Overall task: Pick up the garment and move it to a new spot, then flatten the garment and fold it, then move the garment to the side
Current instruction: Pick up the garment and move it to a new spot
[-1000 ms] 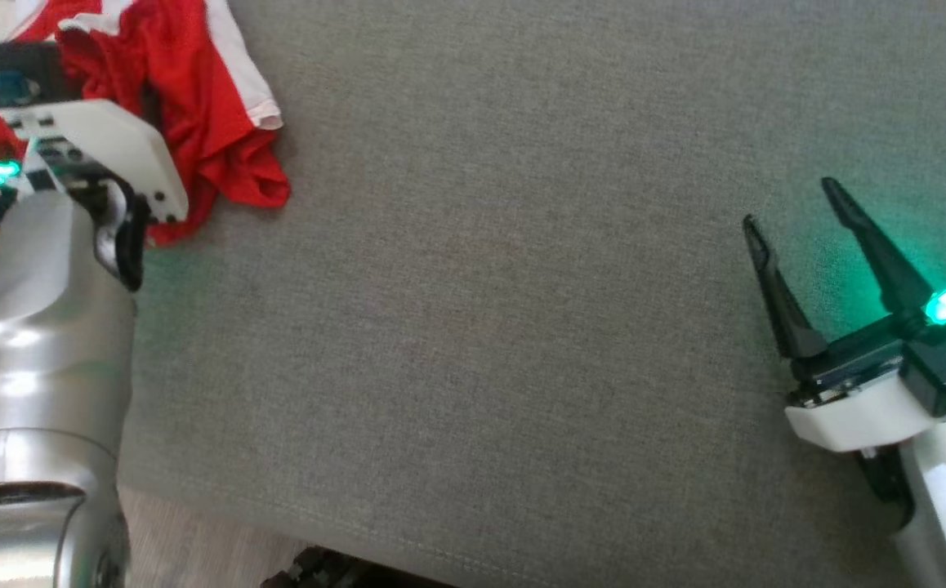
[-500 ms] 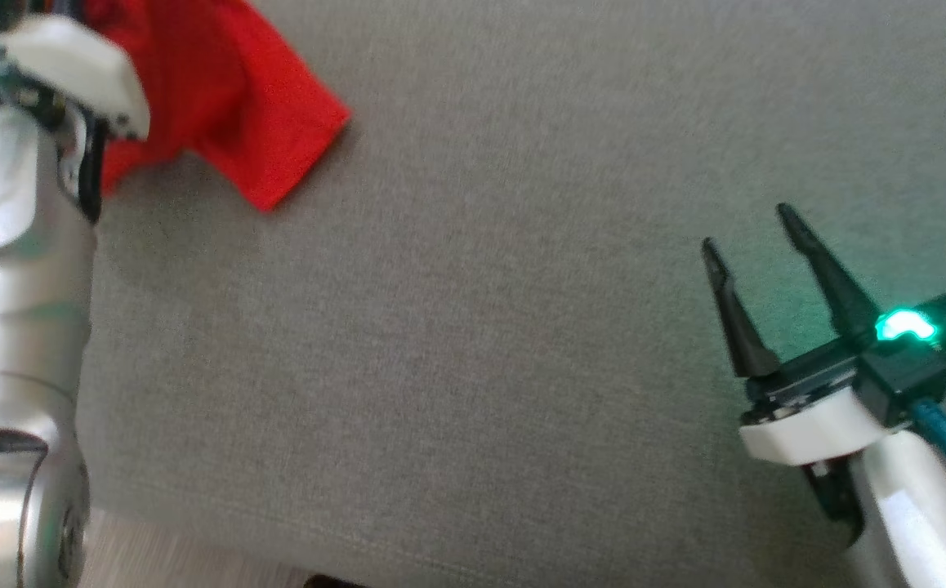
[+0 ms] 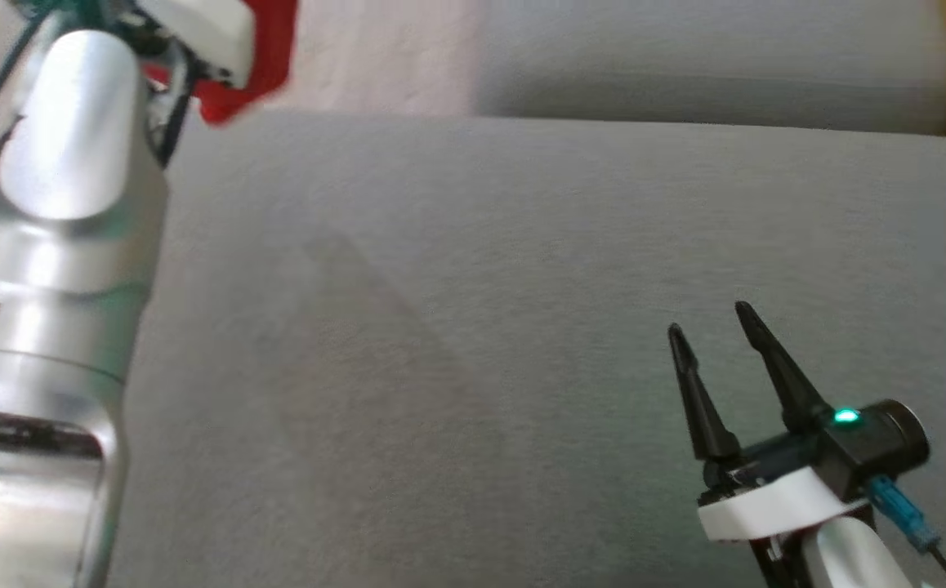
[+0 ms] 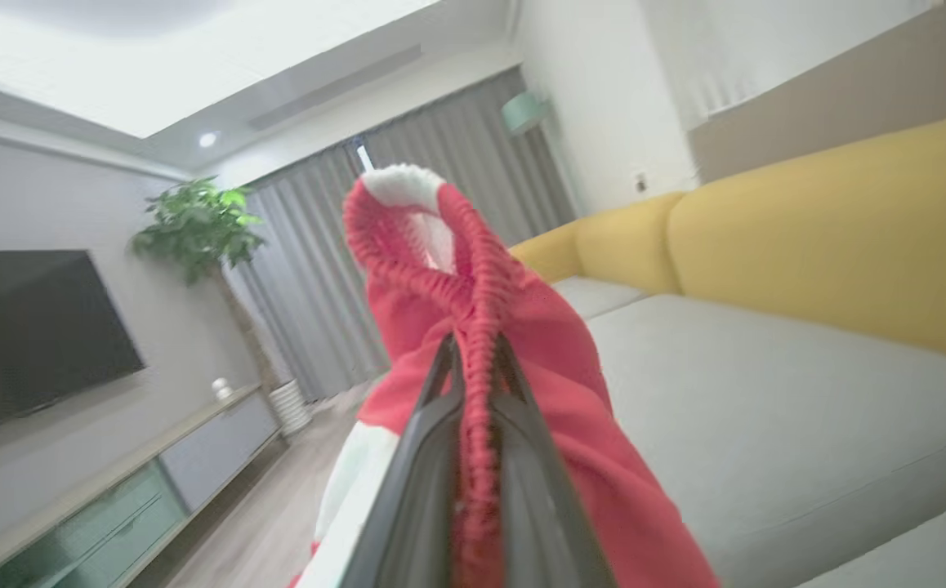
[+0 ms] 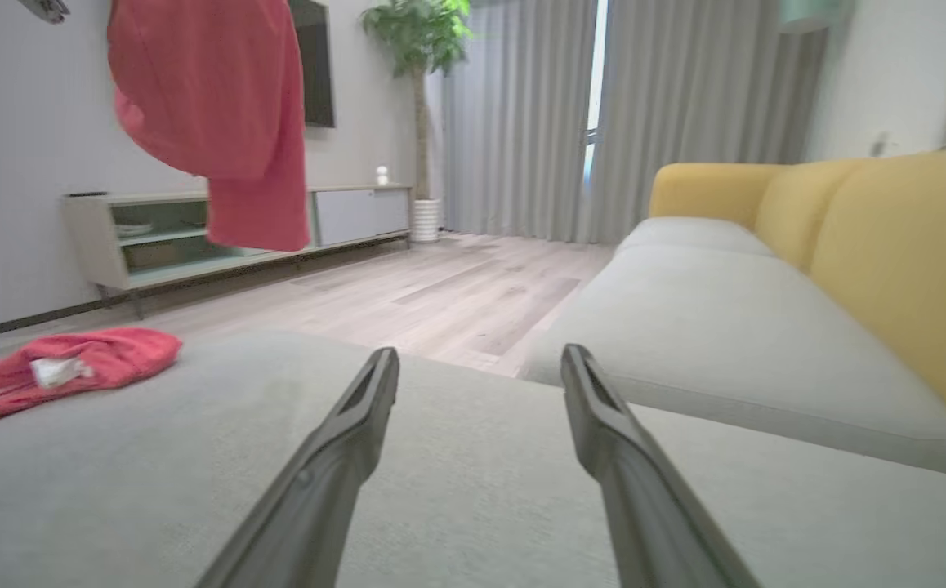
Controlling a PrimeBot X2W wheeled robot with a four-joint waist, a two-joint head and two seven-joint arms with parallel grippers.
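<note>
While the left gripper is clamped tight on a ribbed edge of the red garment, the cloth hangs in the air, clear of the grey cushion. Right gripper hovers over that cushion, jaws spread wide, grasping nothing.

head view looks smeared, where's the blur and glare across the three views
Head view: red garment motion-blurred at top left, glare on the silver forearm. Left wrist view: garment soft close to the lens, ceiling washed out. Right wrist view: yellow sofa back smeared at the right edge.
</note>
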